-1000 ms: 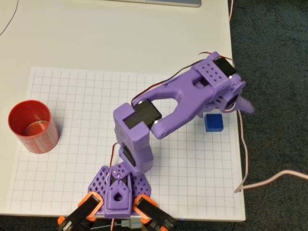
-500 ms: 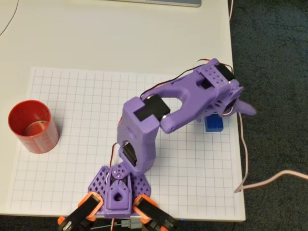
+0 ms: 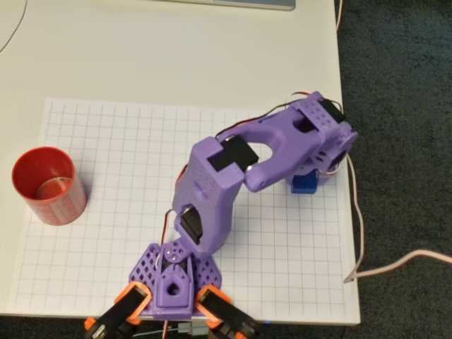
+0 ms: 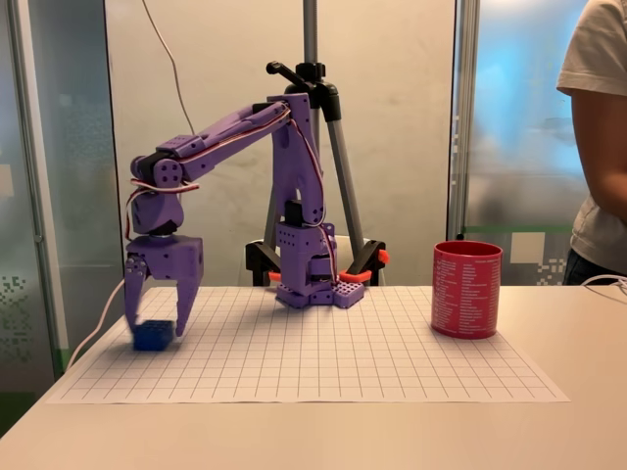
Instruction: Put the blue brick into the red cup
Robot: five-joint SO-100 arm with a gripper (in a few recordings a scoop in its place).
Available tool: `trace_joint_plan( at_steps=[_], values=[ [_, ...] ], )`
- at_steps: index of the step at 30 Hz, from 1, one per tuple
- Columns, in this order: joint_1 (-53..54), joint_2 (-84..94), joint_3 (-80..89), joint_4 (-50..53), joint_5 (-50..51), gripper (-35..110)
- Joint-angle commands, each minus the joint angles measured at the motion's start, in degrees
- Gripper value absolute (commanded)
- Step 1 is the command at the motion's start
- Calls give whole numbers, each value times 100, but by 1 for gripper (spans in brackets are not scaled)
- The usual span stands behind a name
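The blue brick [image 4: 154,335] lies on the grid sheet near its left end in the fixed view. My purple gripper [image 4: 155,328] points straight down over it, open, with one finger on each side of the brick and the tips near the sheet. From overhead, the gripper [image 3: 316,168] covers the brick's [image 3: 304,185] upper part, close to the table's right edge. The red cup [image 3: 48,185] stands upright at the sheet's left side in the overhead view, far from the gripper. In the fixed view the cup [image 4: 466,290] is at the right.
The white grid sheet [image 3: 106,141] covers part of the table. My arm's base [image 3: 173,275] is clamped at the near edge. A cable [image 3: 357,226] hangs off the table's right edge beside the brick. A tripod [image 4: 312,117] stands behind the base and a person [image 4: 598,147] stands at the right.
The arm has reached forward and lowered the gripper over the blue brick, hiding more of it. The finger that stuck out to the right has swung in. The brick has shifted slightly left and the cup stays put.
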Motion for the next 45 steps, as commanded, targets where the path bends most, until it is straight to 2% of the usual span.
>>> trace_joint_plan(
  at_steps=[1, 15, 28, 34, 40, 45],
  values=[
    [35, 132, -70, 44, 79, 0],
    [229, 501, -413, 9, 35, 0],
    [466, 2312, -1635, 483, -1274, 0],
    [-299, 3041, -1608, 308, -2338, 0],
    [-1740, 3894, -896, -158, -2373, 0],
    [-3507, 4658, -457, -167, -2197, 0]
  ],
)
